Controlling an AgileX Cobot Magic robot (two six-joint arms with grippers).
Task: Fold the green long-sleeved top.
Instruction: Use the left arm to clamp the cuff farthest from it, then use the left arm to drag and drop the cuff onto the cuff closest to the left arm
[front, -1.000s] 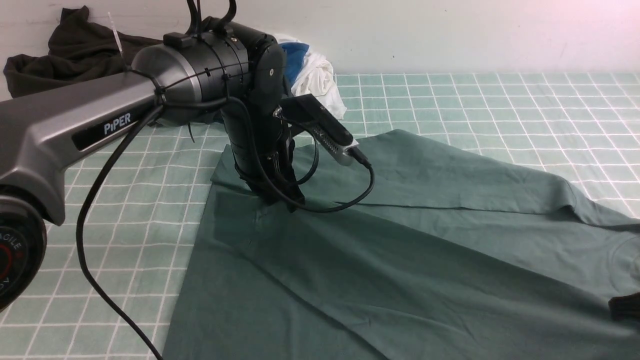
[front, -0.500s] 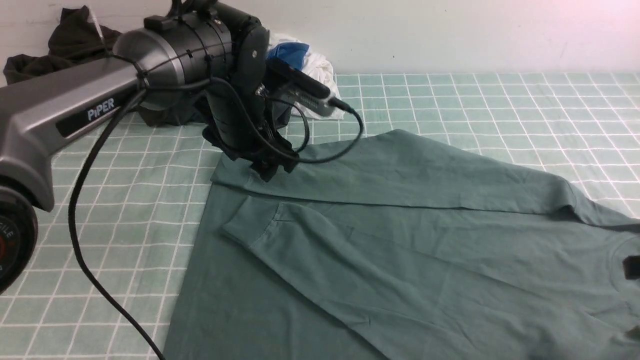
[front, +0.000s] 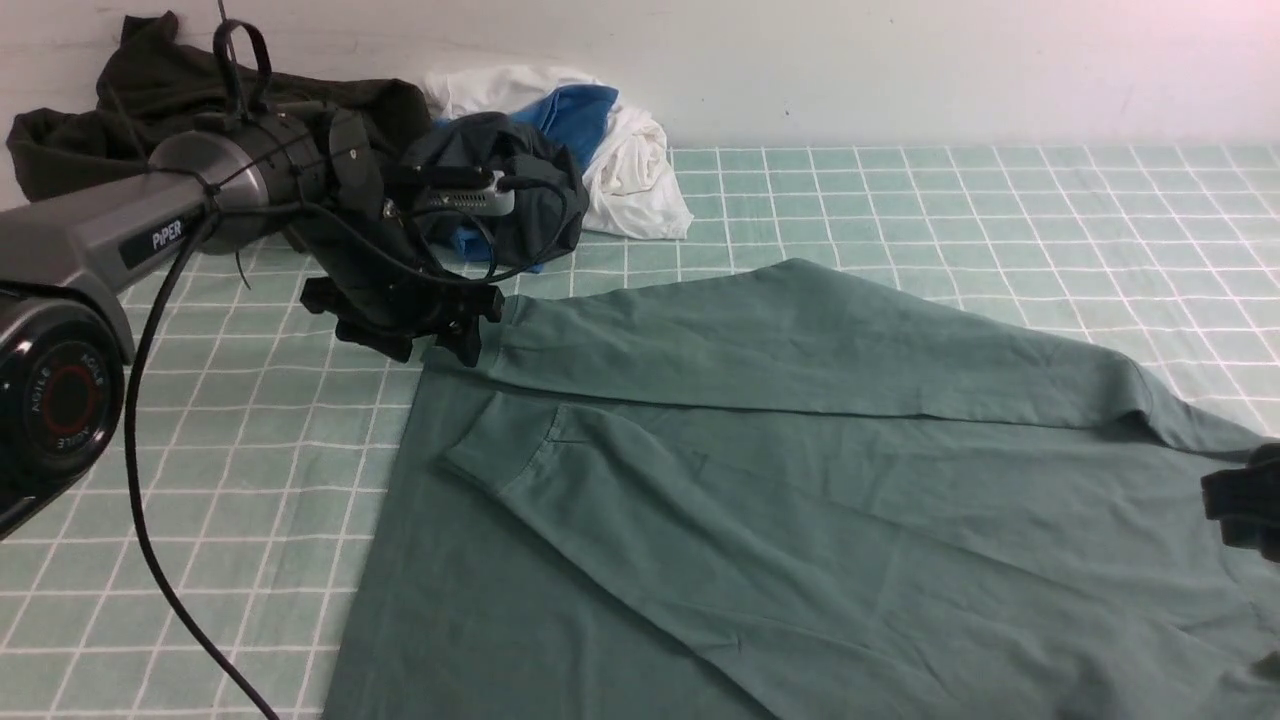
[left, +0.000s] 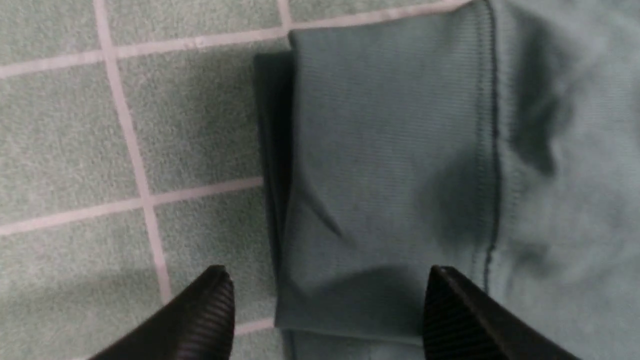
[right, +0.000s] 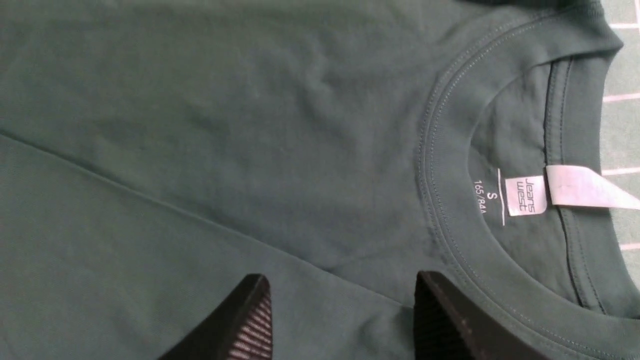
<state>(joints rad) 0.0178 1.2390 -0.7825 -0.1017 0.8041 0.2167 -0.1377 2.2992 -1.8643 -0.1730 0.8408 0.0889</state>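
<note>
The green long-sleeved top (front: 800, 500) lies spread on the checked cloth, with both sleeves laid across its body. My left gripper (front: 427, 343) is open and empty, low over the far sleeve's ribbed cuff (front: 500, 335) at the top's left edge. In the left wrist view the cuff (left: 390, 175) lies between the spread fingertips of the gripper (left: 325, 300). My right gripper (front: 1243, 497) shows only as a dark piece at the right edge. In the right wrist view it (right: 342, 305) is open over the chest fabric beside the neckline and its white label (right: 525, 196).
A very dark olive-black garment (front: 150, 90), a dark slate-grey garment (front: 510, 180) and a white and blue cloth (front: 625, 150) are piled at the back left by the wall. The pale-green checked cloth (front: 1000, 210) covers the table.
My left gripper let go of the near sleeve, which now lies across the body, and went down and moved left and back to the far sleeve's cuff. My right gripper shifted at the right edge.
</note>
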